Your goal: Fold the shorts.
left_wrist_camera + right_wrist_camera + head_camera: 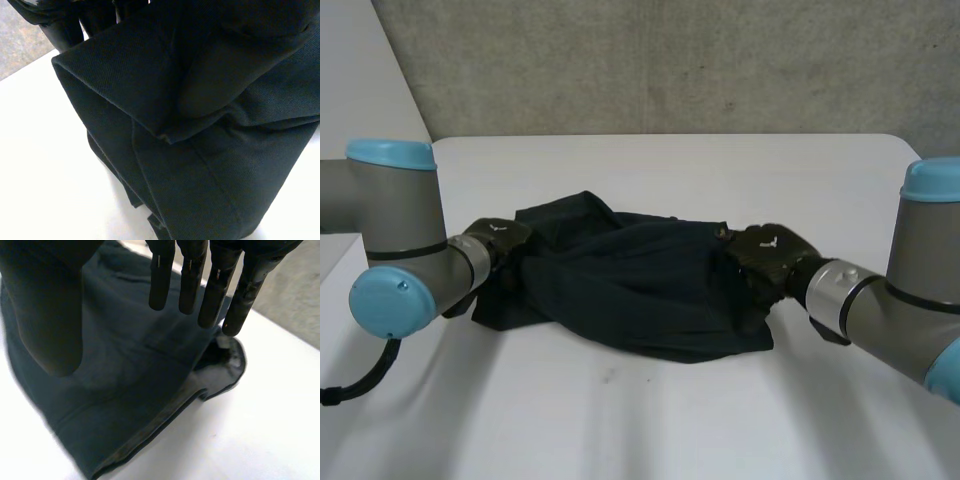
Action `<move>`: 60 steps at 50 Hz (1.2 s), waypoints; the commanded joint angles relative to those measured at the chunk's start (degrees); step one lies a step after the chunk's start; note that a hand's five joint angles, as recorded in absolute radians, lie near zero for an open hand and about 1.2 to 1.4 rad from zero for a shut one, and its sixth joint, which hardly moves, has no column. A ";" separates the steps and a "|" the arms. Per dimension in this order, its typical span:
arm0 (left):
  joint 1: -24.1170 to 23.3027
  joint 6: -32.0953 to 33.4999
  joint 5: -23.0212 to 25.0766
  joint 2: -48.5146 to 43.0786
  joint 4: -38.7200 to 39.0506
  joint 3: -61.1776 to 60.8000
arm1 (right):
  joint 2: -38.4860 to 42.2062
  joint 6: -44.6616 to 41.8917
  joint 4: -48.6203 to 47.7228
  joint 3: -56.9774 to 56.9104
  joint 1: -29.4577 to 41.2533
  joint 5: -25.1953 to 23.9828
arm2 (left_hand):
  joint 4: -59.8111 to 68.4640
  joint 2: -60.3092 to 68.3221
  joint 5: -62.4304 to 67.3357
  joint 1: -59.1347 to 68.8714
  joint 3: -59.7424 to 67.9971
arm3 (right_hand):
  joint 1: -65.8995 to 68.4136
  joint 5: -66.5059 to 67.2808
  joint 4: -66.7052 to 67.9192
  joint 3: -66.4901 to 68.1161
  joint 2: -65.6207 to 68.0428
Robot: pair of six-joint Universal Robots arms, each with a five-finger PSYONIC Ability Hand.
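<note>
You have the dark shorts point(640, 280) lying bunched and creased on the white table point(670, 420), spread crosswise between the two arms. Your left hand point(498, 240) sits at the shorts' left end, touching the cloth where it rumples up against the wrist. In the left wrist view a thick fold of the shorts lies across the hand, so you cannot tell from these views whether that hand is closed on anything. Your right hand point(765, 255) is at the shorts' right end, resting against the cloth's edge. In the right wrist view its fingers point(190, 280) reach out straight and side by side above the shorts, with the thumb point(45, 305) held well apart from them. Nothing is pinched between them, so that hand is spread wide and holds nothing. A doubled hem of the shorts runs along the table below the right palm. Just past the fingertips the cloth gapes at a corner and shows a paler inside. The left arm point(395, 230) and the right arm point(910, 290) come in low from either side of the shorts.
</note>
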 commanded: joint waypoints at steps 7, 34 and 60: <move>0.05 0.19 -0.35 -3.00 -0.16 4.58 | 2.20 0.21 0.98 4.56 0.33 4.44 | 10.88 11.08 11.87 14.73 10.89 | 4.15 1.35 1.31 1.16 1.11; -0.22 -1.40 0.44 10.61 -2.10 -8.59 | 2.63 12.25 -11.67 5.45 0.68 8.47 | -40.07 -39.87 -39.08 -36.22 -40.06 | 55.90 53.10 53.06 52.91 52.86; 2.86 -0.34 10.20 39.01 22.15 -48.33 | 3.69 13.39 -11.06 4.04 0.85 14.28 | -31.51 -31.31 -30.52 -27.66 -31.50 | 55.90 53.10 53.06 52.91 52.86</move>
